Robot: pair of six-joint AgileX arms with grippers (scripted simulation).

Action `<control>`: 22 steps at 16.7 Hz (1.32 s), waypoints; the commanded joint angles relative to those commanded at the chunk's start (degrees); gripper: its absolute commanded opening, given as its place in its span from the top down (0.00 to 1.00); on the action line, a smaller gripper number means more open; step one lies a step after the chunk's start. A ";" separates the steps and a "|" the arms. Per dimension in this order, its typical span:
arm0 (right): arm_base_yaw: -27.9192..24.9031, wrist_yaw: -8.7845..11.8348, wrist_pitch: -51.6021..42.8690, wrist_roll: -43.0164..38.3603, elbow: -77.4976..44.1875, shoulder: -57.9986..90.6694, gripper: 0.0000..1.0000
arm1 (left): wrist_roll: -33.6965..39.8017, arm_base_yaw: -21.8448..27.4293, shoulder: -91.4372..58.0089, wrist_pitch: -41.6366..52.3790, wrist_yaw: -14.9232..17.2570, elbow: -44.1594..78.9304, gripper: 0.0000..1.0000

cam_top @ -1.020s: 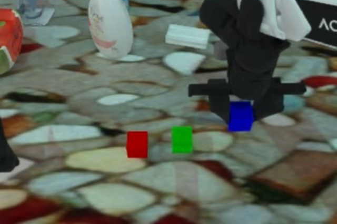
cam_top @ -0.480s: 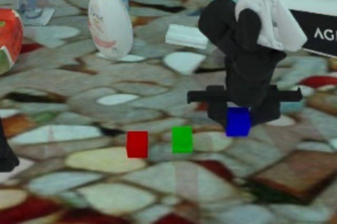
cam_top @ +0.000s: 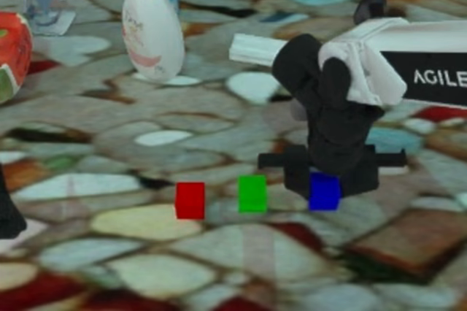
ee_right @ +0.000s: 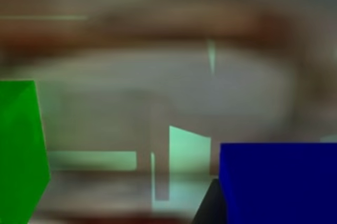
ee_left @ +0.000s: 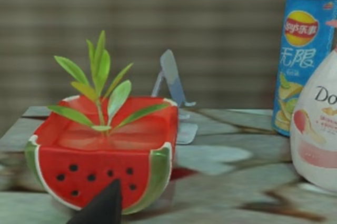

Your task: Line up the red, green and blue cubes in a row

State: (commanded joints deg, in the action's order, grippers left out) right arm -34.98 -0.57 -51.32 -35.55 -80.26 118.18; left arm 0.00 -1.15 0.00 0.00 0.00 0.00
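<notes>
The blue cube [cam_top: 324, 191] sits pinched between the fingers of the right gripper [cam_top: 325, 183], just to the right of the green cube [cam_top: 252, 193]. The green cube serves as the landmark for all positions below. The blue cube's height in the top view closely matches that of the green cube; whether it rests on the worktop [cam_top: 241, 260] or hangs just above it cannot be told. The right wrist view shows the blue cube [ee_right: 279, 182] close to the camera and the green cube [ee_right: 21, 150] off to one side, with bare worktop between them.

The red cube [cam_top: 190, 200] stands to the left of the green cube, apart from it by a gap similar to the one on the blue side. Judged from this layout, the blue cube is held here to become the third member of an evenly spaced row. The grip probably keeps the cube square to its neighbours until it is set down.

Beyond the green cube, toward the far edge, stand a white bottle [cam_top: 152, 30] and a white ridged block [cam_top: 260, 50], both well apart from the row.

The left gripper [cam_top: 7, 212] is parked far to the left of the green cube, and its finger state cannot be told. Its wrist view faces a watermelon-shaped planter [ee_left: 102, 153].
</notes>
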 joint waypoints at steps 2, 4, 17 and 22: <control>0.00 0.00 0.00 0.00 0.00 0.00 0.92 | 0.00 0.00 0.00 0.00 0.00 0.00 0.00; 0.00 0.00 0.00 0.00 0.00 0.00 0.77 | 0.00 0.00 0.00 0.00 0.00 0.00 0.00; 0.00 0.00 0.00 0.00 0.00 0.00 0.00 | 0.00 0.00 0.00 0.00 0.00 0.00 0.00; 0.00 0.00 0.00 0.00 0.00 0.00 0.00 | 0.00 0.00 0.00 0.00 0.00 0.00 0.00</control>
State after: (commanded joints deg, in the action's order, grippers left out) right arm -34.98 -0.57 -51.32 -35.55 -80.26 118.18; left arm 0.00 -1.15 0.00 0.00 0.00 0.00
